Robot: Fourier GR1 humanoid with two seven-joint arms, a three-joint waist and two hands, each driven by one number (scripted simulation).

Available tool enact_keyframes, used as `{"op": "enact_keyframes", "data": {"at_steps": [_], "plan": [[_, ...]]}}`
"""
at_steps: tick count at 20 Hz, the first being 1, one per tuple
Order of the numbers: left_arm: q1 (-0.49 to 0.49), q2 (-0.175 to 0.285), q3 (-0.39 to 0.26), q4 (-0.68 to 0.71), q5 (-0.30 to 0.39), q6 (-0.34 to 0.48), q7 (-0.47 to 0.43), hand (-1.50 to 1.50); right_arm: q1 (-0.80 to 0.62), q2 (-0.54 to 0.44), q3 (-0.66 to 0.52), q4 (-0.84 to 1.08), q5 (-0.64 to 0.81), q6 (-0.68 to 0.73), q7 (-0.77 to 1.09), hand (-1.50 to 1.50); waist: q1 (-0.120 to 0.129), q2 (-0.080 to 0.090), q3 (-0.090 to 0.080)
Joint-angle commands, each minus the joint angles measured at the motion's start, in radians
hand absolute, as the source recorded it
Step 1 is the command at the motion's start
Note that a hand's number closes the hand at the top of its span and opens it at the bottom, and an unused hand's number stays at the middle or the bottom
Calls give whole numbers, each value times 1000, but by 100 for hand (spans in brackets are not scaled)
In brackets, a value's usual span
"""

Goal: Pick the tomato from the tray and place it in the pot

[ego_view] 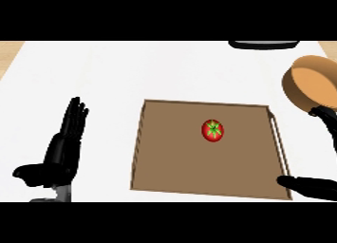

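Head view: tomato (213, 130) sits loose in the middle of the tray (171, 161), pot (312, 80) off the tray's 2 o'clock corner, its handle (332, 137) running back toward 5. My left hand (62, 147) rests open, fingers up, at 9 o'clock beside the tray; my right hand (314, 186) barely shows at 5 o'clock, can't tell open or closed. Risks: the round tomato rolls if I nudge it before closing, and the handle lies by my right hand's path, so a brush could swing the pot.
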Motion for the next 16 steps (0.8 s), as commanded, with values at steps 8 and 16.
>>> {"op": "enact_keyframes", "data": {"at_steps": [8, 16], "plan": [[-38, 11, 13, 1, 2, -15, 34, 0, -6, -134, 227, -200, 462, 0, 557, -150, 11, 0, -2], [37, -28, 9, -2, -27, -28, -49, 0, -110, 21, 312, -130, 581, 101, 704, -150, 11, 2, 0]]}}
